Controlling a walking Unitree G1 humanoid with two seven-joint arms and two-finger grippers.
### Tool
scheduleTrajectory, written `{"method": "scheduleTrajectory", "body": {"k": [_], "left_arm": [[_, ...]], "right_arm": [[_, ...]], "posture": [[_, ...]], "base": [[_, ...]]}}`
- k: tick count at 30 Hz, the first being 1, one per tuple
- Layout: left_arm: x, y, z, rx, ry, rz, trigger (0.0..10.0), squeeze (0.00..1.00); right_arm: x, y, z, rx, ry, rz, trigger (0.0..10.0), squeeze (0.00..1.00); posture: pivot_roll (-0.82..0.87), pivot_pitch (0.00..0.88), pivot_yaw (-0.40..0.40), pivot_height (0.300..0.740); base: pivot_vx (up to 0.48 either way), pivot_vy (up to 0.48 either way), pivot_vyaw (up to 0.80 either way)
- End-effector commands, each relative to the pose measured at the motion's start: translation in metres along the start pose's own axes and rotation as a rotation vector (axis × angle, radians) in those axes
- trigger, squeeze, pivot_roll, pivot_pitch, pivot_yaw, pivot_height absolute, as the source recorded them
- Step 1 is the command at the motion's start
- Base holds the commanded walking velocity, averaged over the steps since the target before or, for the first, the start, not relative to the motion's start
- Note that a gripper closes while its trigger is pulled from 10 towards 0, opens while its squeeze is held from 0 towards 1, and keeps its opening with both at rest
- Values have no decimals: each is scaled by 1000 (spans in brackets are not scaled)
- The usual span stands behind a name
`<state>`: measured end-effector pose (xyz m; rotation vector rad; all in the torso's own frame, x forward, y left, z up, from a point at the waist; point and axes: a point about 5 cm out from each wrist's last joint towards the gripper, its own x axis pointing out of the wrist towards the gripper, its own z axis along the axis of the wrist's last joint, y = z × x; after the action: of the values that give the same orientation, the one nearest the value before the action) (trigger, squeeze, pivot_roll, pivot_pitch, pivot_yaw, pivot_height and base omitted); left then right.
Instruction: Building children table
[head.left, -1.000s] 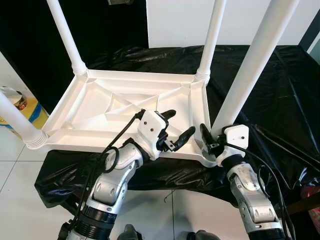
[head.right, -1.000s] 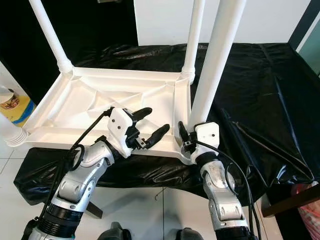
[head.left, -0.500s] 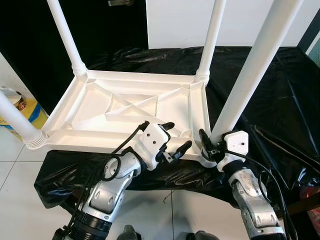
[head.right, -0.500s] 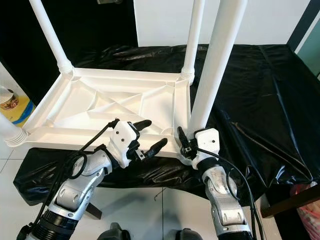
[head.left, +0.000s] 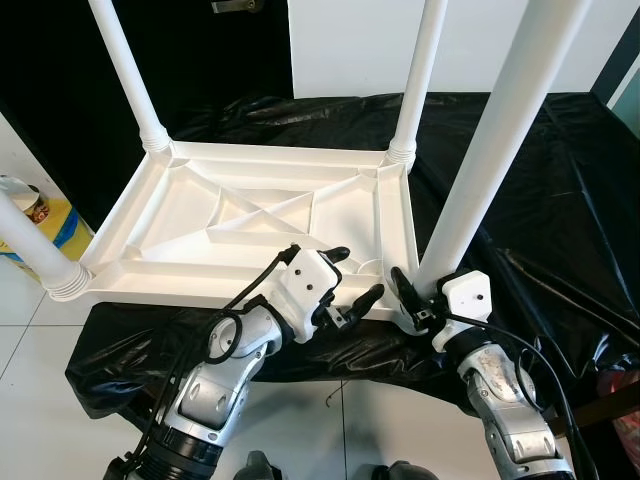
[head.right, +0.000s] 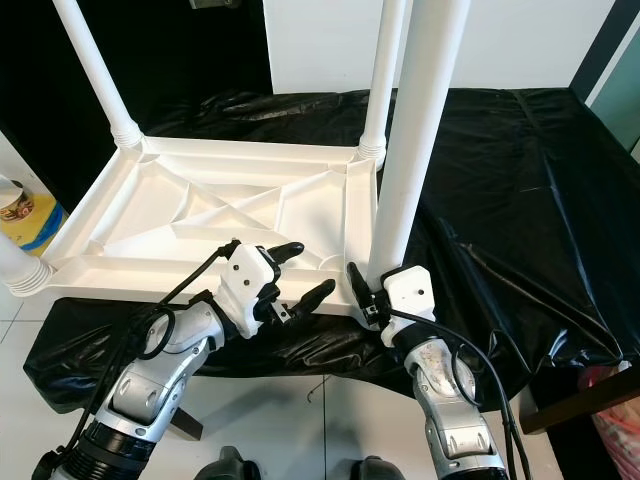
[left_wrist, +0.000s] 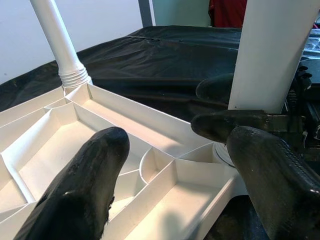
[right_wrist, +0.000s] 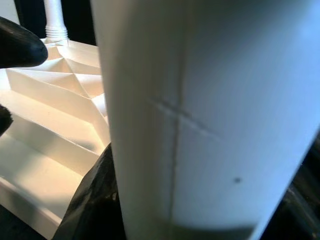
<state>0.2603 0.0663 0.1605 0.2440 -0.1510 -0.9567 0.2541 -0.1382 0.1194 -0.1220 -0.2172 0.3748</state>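
Note:
A white plastic children's table (head.left: 200, 275) lies upside down on a black sheet (head.left: 560, 180), with four white legs pointing up. My right gripper (head.left: 418, 300) is shut around the base of the near right leg (head.left: 490, 130), just above its corner socket. In the right wrist view that leg (right_wrist: 200, 110) sits tight between the black fingers (right_wrist: 90, 200). My left gripper (head.left: 357, 273) hangs open over the table's near rim, a little left of that corner, with nothing between its fingers (left_wrist: 95, 175).
The other legs stand at the far left (head.left: 125, 70), far right (head.left: 420, 70) and near left (head.left: 30, 250) corners. A yellow container (head.left: 25, 215) sits on the white tile floor at the left. Dark cables (head.left: 560, 285) cross the sheet at the right.
My left gripper has sunk a little over the table's near rim, still open. The right gripper has stayed shut on the leg's base.

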Motion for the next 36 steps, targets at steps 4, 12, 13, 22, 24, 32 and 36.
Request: {"method": "scheduleTrajectory", "body": {"k": [4,12,13,22,24,32,36], "left_arm": [[-1,-4,0,6,1,-29,10000,0],[-1,-3,3,11,-3,-24,10000,0],[-1,-3,3,11,-3,-22,10000,0],[-1,-3,4,9,-7,-14,10000,0],[-1,-4,4,9,-9,-13,10000,0],[0,-3,5,13,-11,-12,10000,0],[-1,-2,6,20,-11,-14,10000,0]], "right_arm": [[-4,5,-17,20,80,60,10000,0],[-4,1,-23,22,92,106,10000,0],[-5,1,-25,45,99,110,10000,0],[-3,4,-23,-33,79,196,10000,0],[-3,4,-22,-79,73,228,10000,0],[-5,0,-25,-55,82,216,10000,0],[-6,-7,-30,92,112,124,10000,0]], "posture": [[-4,71,0,740],[0,76,-3,740],[1,77,-4,740],[1,80,-7,740],[2,80,-8,740],[5,77,-7,740],[5,76,-2,740]], "base": [[0,0,0],[0,0,0],[0,0,0],[0,0,0],[0,0,0],[0,0,0],[0,0,0]]}}
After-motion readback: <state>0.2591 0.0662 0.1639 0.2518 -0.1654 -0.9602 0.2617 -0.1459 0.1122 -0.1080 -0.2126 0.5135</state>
